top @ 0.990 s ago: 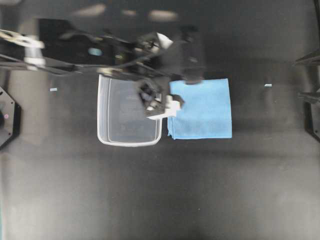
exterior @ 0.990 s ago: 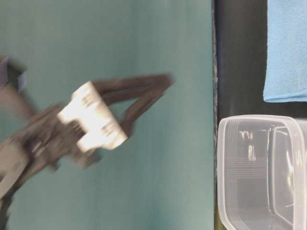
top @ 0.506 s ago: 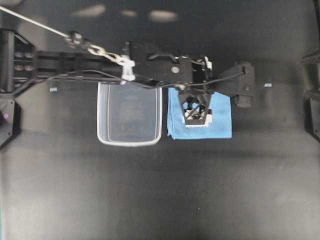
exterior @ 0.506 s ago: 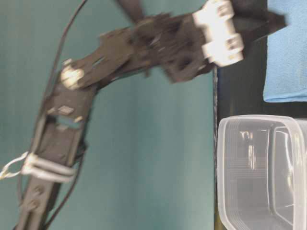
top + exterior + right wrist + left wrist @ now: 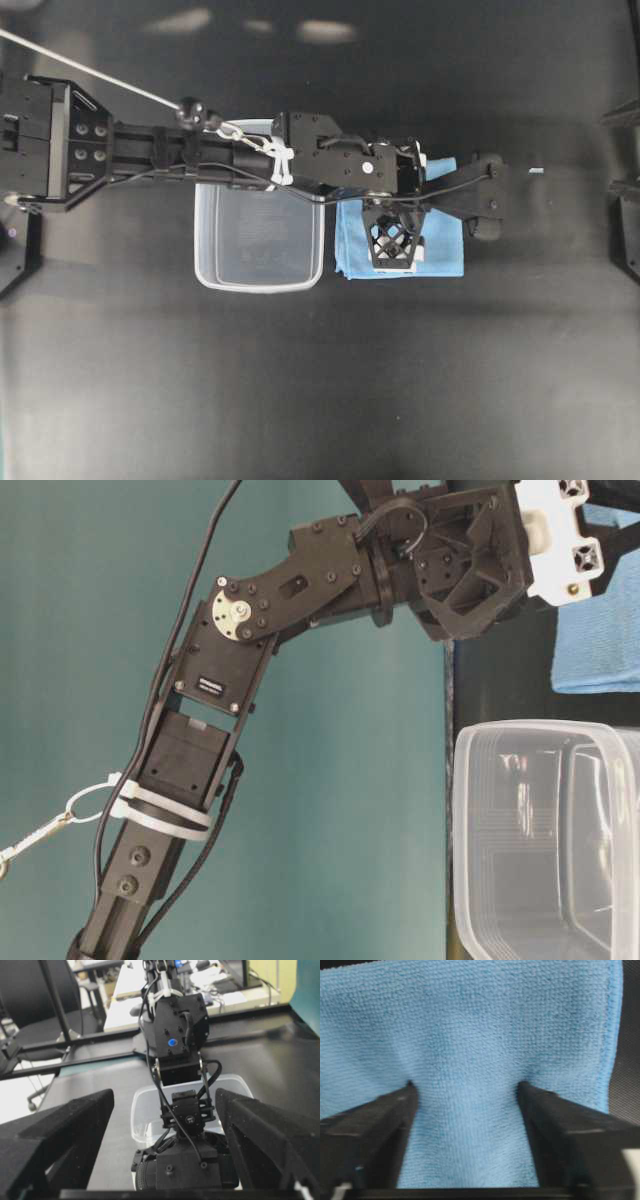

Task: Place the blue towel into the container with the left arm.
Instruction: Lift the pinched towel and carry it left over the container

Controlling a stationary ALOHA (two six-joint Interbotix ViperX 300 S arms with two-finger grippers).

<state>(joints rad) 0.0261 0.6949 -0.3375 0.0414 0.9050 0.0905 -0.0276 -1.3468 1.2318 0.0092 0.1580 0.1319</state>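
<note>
The blue towel [image 5: 445,250] lies folded flat on the black table, just right of the container [image 5: 258,287], a clear empty tub. The left arm [image 5: 200,155] reaches across above the tub's far rim. My left gripper [image 5: 395,245] is down on the towel's middle. In the left wrist view the left gripper [image 5: 465,1085] is open, its black fingers [image 5: 380,1125] pressing their tips into the towel [image 5: 465,1025], with cloth between them. My right gripper [image 5: 164,1095] is open and empty, facing the left arm [image 5: 180,1035] and the container [image 5: 145,1110].
The towel [image 5: 600,650] and the container [image 5: 540,840] lie side by side in the table-level view, under the left arm [image 5: 230,680]. Black arm mounts stand at the table's left edge [image 5: 20,240] and right edge [image 5: 625,230]. A steel cable [image 5: 90,68] runs to the arm.
The left arm has swung from above the container to the right over the towel, and the gripper has come down with its fingertips on the cloth. Towel and container have not moved.
</note>
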